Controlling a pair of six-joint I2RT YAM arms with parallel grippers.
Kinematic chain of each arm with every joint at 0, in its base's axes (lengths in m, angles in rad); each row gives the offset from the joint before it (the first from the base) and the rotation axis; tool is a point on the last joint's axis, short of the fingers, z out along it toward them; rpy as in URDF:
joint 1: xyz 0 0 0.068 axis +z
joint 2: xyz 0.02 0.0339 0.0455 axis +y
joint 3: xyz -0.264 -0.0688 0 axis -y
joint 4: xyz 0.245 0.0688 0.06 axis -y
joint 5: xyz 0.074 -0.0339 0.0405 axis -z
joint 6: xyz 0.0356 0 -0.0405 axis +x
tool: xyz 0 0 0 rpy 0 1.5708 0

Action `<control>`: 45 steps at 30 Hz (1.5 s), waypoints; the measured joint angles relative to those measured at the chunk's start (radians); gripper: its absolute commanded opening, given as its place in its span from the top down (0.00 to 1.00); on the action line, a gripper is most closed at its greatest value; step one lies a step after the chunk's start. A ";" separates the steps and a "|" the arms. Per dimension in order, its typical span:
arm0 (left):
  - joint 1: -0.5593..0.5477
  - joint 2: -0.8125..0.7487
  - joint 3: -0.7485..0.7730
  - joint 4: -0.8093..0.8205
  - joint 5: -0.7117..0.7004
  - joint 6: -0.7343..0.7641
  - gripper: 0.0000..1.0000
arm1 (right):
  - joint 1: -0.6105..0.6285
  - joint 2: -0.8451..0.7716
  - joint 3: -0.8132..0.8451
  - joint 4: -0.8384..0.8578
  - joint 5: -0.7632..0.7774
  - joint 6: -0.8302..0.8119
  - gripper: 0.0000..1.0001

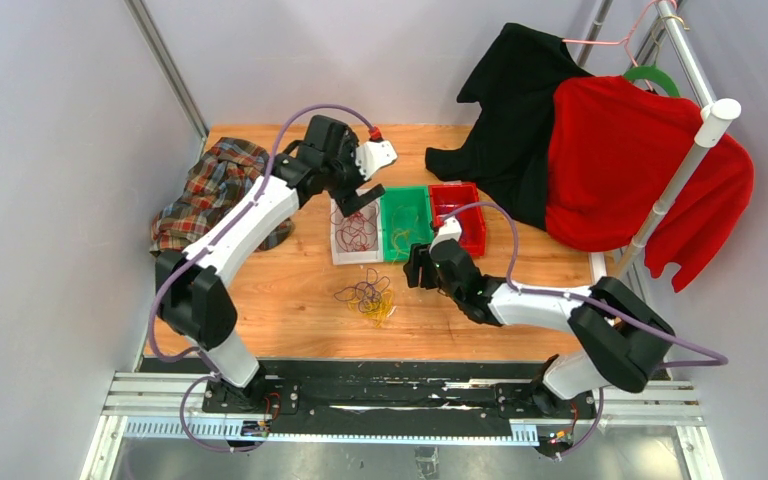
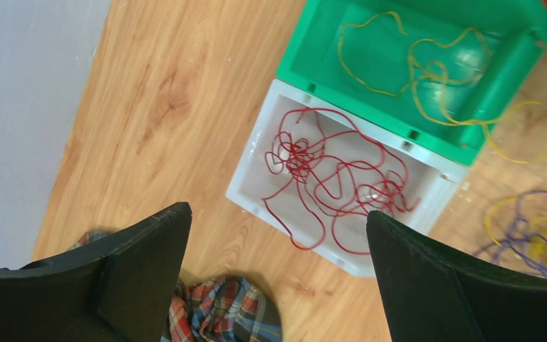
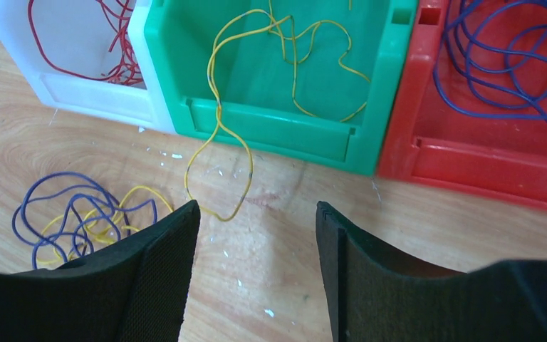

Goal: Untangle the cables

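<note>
A tangle of purple and yellow cables point(image 1: 366, 298) lies on the table in front of three bins; it also shows in the right wrist view point(image 3: 85, 222) and the left wrist view point(image 2: 534, 231). Red cables point(image 2: 335, 178) lie in the white bin point(image 1: 339, 254). Yellow cables point(image 3: 285, 50) lie in the green bin point(image 1: 418, 194), one strand hanging over its front onto the table. Purple cables point(image 3: 506, 57) lie in the red bin point(image 1: 472, 193). My left gripper point(image 1: 360, 200) is open and empty above the white bin. My right gripper point(image 1: 412, 268) is open and empty, just right of the tangle.
A plaid cloth point(image 1: 215, 185) lies at the table's left, beside the left arm. A black garment point(image 1: 510, 110) and a red garment point(image 1: 630, 175) hang from a rack point(image 1: 695, 140) at the back right. Grey walls close in the left side.
</note>
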 measured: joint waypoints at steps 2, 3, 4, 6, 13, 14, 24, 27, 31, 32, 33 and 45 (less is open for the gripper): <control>0.004 -0.037 0.024 -0.075 0.038 -0.010 0.02 | -0.014 0.036 0.016 0.020 -0.026 0.010 0.43; 0.005 -0.052 0.034 -0.104 0.053 -0.015 0.02 | -0.021 0.055 0.024 0.028 -0.037 0.016 0.45; 0.005 -0.065 0.040 -0.127 0.064 -0.018 0.02 | -0.027 0.069 0.031 0.033 -0.047 0.020 0.48; 0.005 -0.096 0.043 -0.174 0.087 -0.026 0.02 | -0.032 0.101 0.051 0.043 -0.067 0.029 0.55; 0.006 -0.221 -0.029 -0.250 0.130 -0.037 0.02 | -0.064 0.159 0.119 0.057 -0.138 0.053 0.99; 0.006 -0.241 -0.043 -0.254 0.134 -0.037 0.02 | -0.072 0.162 0.131 0.055 -0.145 0.056 0.99; 0.006 -0.315 -0.182 -0.293 0.232 -0.093 0.01 | -0.178 0.249 0.335 -0.005 -0.183 -0.005 0.99; 0.005 -0.311 -0.231 -0.294 0.295 -0.150 0.00 | -0.187 0.310 0.431 -0.043 -0.177 -0.062 0.99; -0.015 -0.281 -0.284 -0.285 0.339 -0.231 0.04 | -0.188 0.440 0.609 -0.117 -0.148 -0.165 1.00; -0.022 -0.272 -0.297 -0.276 0.345 -0.249 0.05 | -0.188 0.465 0.637 -0.128 -0.144 -0.182 0.99; -0.029 -0.264 -0.311 -0.266 0.349 -0.269 0.06 | -0.188 0.487 0.658 -0.145 -0.141 -0.199 0.99; -0.062 -0.202 -0.430 -0.050 0.328 -0.461 0.35 | -0.152 0.422 0.601 -0.275 -0.092 -0.314 0.34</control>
